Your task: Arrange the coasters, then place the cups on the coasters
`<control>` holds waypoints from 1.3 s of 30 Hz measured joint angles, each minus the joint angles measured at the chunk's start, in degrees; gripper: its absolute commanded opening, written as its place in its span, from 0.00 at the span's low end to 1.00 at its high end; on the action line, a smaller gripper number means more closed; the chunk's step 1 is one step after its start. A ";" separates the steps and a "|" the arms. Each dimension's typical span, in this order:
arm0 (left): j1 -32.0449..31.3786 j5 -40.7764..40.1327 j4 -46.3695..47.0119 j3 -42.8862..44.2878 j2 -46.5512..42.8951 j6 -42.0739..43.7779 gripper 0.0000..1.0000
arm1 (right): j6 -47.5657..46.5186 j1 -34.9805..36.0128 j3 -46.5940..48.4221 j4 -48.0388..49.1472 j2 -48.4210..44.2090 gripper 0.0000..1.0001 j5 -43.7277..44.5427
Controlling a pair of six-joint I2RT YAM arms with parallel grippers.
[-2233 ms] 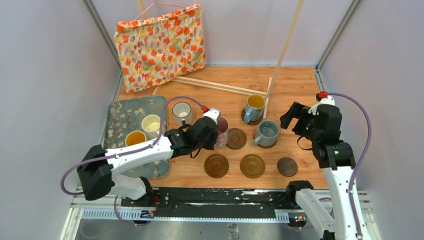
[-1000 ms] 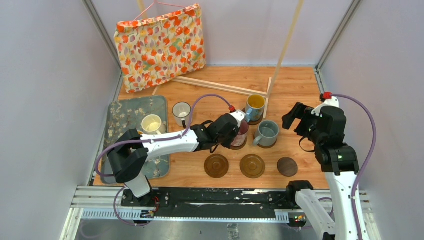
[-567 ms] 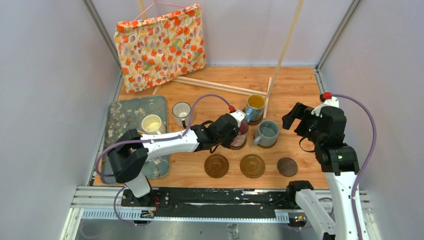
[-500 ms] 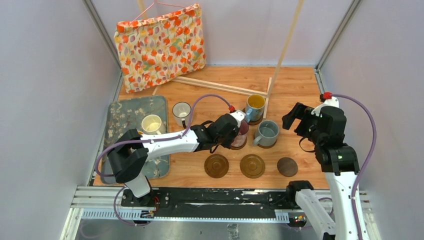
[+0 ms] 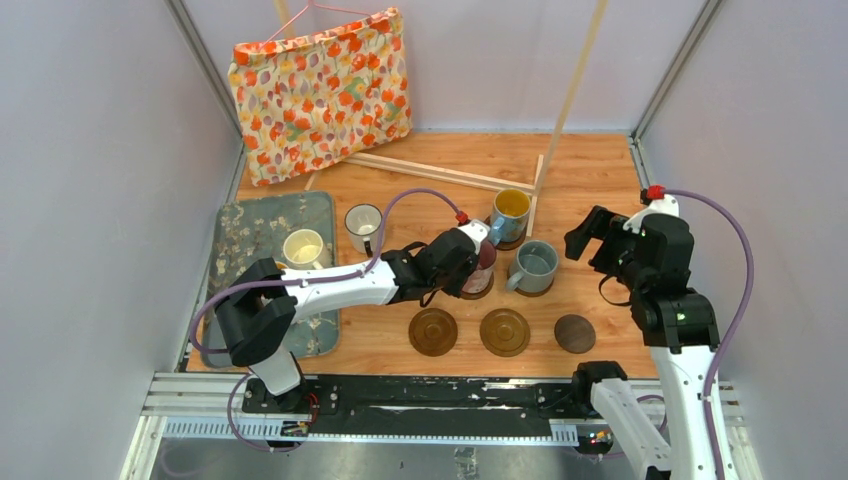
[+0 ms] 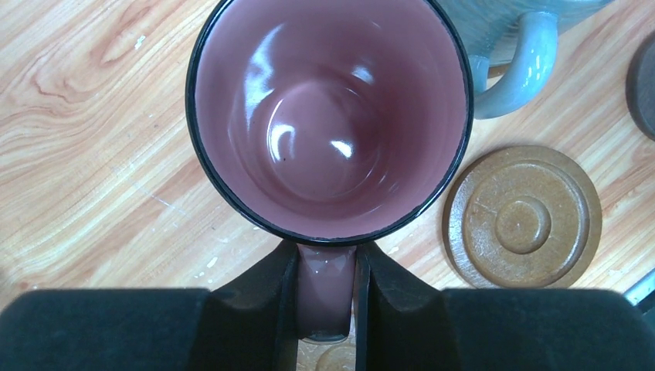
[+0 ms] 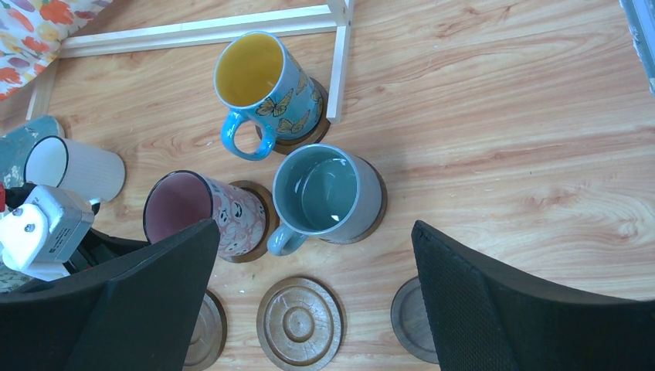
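The pink cup [image 5: 484, 262] [image 6: 328, 116] [image 7: 193, 212] stands on a coaster [image 7: 260, 222] in the back row. My left gripper [image 5: 470, 266] [image 6: 324, 282] is opening around its handle, one finger on each side. The blue cup [image 5: 510, 212] and the grey-blue cup [image 5: 535, 263] each sit on a coaster. Three bare coasters [image 5: 433, 331] [image 5: 505, 331] [image 5: 575, 333] form the front row. A white cup [image 5: 363, 222] stands beside the mat and a cream cup [image 5: 303, 246] on it. My right gripper [image 5: 590, 240] [image 7: 313, 228] hangs open above the table's right side, holding nothing.
A grey floral mat [image 5: 245, 225] lies at the left, partly under my left arm. A flowered bag [image 5: 320, 90] hangs from a pink hanger. Thin wooden slats [image 5: 440, 172] lie behind the blue cup.
My left arm carried the pink cup rightward onto the back-row coaster. In the last second it has stayed there. The right arm has barely moved.
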 measured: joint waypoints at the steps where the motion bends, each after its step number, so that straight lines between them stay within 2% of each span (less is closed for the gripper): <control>1: 0.00 -0.26 -0.07 0.00 0.00 -0.13 0.33 | -0.02 0.00 0.00 0.00 -0.04 1.00 0.00; 9: 0.00 -1.70 -0.22 0.00 -0.96 -0.04 0.65 | -0.02 0.00 0.00 -0.02 -0.35 1.00 0.00; 17: 0.00 -2.34 -0.68 -0.07 -5.20 0.04 0.82 | 0.00 0.00 0.00 -0.02 -0.57 1.00 0.02; 27: 0.00 -5.38 -4.94 -1.66 -14.67 -0.83 0.95 | 0.00 0.00 0.00 -0.02 -0.72 1.00 0.02; 33: 1.01 -11.72 -9.88 -1.99 -18.84 -4.90 0.95 | 0.00 0.00 0.00 -0.02 -0.57 1.00 -0.02; 39: 7.19 -19.04 -14.49 -5.53 -21.53 -11.41 0.95 | 0.00 0.00 0.22 -0.17 -0.50 1.00 -0.02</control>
